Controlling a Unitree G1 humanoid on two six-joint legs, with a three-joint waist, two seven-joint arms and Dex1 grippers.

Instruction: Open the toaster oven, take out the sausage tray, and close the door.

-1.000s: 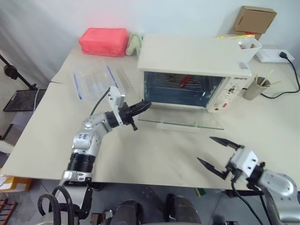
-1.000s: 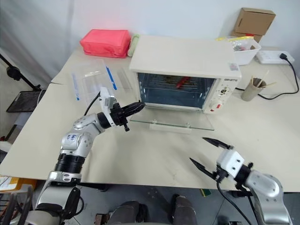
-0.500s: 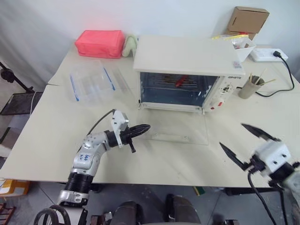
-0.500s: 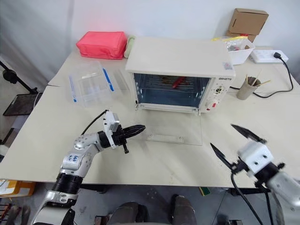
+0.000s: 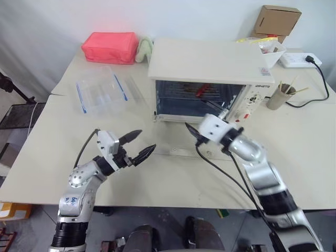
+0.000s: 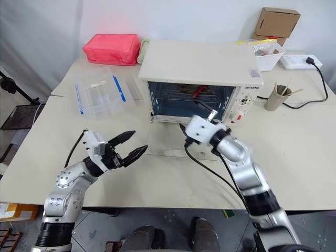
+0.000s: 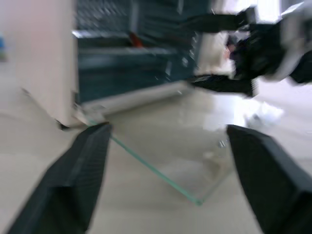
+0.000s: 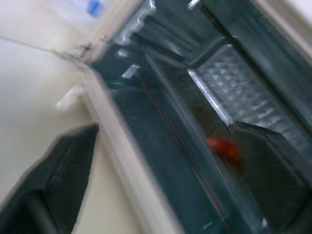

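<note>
With the wide glass door (image 5: 194,148) down flat, guide your wide-open right fingers (image 5: 207,116) inside for the silver sausage tray (image 8: 229,105); left fingers (image 5: 137,144) spreading open

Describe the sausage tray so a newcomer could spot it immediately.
Find the cream-white toaster oven on the table, its glass door folded down flat. Inside the open cavity sits the sausage tray, silver metal with a ridged base. It alone carries a red sausage.

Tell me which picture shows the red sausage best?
The right wrist view: the sausage looks biggest there, lying inside the toaster oven. Both eye views show a small red streak on the rack; the left wrist view shows a red speck.
</note>
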